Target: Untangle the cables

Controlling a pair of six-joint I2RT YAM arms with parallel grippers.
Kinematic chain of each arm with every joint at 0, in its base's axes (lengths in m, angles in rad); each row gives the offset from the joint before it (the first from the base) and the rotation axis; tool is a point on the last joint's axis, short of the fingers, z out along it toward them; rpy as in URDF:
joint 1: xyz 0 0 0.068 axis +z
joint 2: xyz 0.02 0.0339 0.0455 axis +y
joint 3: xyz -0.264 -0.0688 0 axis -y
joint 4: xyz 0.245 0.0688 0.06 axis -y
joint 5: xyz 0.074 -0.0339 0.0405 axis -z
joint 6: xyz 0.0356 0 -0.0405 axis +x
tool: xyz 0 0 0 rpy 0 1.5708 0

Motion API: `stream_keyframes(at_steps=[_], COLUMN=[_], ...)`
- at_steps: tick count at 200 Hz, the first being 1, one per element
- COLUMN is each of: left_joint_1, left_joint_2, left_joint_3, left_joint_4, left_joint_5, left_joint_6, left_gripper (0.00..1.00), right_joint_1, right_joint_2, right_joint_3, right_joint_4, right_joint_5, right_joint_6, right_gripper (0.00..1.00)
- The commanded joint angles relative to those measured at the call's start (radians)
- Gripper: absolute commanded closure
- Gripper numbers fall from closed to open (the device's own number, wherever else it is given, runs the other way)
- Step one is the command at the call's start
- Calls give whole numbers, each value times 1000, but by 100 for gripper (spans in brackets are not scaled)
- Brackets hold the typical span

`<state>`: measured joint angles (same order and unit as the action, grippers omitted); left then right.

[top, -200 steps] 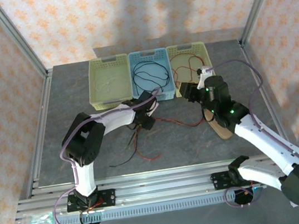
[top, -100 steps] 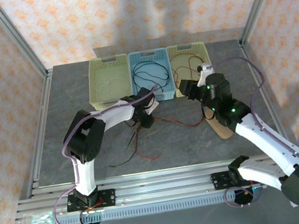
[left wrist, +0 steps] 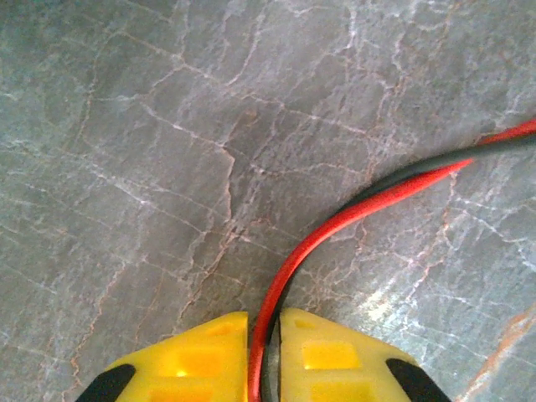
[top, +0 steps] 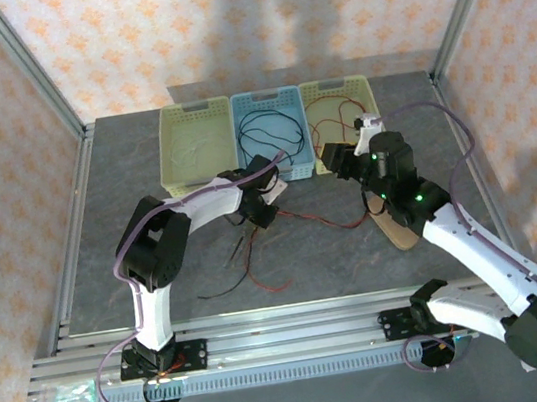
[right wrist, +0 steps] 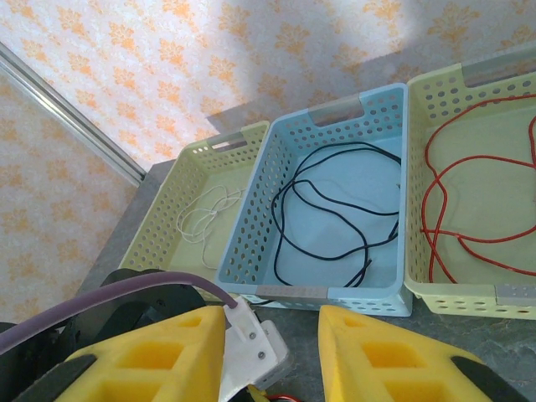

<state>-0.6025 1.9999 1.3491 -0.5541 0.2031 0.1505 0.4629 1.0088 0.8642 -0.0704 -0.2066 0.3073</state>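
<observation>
1. Right wrist view: three baskets stand in a row at the far side. The pale yellow basket [right wrist: 155, 230] on the left holds a thin white cable [right wrist: 203, 216]. The blue basket [right wrist: 249, 243] in the middle holds a looped black cable [right wrist: 339, 208]. The yellow basket [right wrist: 416, 226] on the right holds a red cable [right wrist: 429, 180].
2. In that same view the right gripper [right wrist: 272, 356] sits just near of the blue basket. Its yellow pads stand well apart, so I read it as open.
3. The top external view gives me the whole layout. The left gripper [top: 259, 219] is down on the grey table [top: 117, 203], just near of the blue basket. A loose red wire [top: 327, 219] and a black wire [top: 219, 291] lie on the table between the two arms.
4. The left wrist view gives me the grip up close. The left gripper's pads are pressed together on the red wire, and the black wire runs beside it into the same narrow gap.
5. Direction, top external view: from the left gripper the red wire runs rightward to the right arm, so its long axis lies left to right. Other strands trail from the gripper toward the near edge, and the black wire's end points left.
6. Direction, left wrist view: the red wire rises out of the pads, bends right and leaves at the right edge with the black wire lying against it.
</observation>
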Motion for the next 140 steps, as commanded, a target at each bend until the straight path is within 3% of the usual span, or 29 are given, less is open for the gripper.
stream_keyframes(at_steps=[1, 40, 71, 140], left_joint_1=[-4, -38, -54, -11], left_joint_2=[85, 45, -107, -405], left_joint_3=[-12, 14, 3, -93], left_joint_4=[4, -23, 2, 153], left_joint_5=[-57, -79, -44, 100], left_joint_6=[9, -12, -70, -235], left_gripper=[89, 99, 100, 100], right_joint_1=[-1, -1, -1, 2], right_joint_2=[-3, -25, -59, -101], right_joint_3=[35, 35, 23, -36], right_joint_4=[4, 6, 26, 70], right_joint_5=[1, 28, 66, -53], right_joint_6=[13, 14, 16, 51], right_gripper=[65, 65, 65, 65])
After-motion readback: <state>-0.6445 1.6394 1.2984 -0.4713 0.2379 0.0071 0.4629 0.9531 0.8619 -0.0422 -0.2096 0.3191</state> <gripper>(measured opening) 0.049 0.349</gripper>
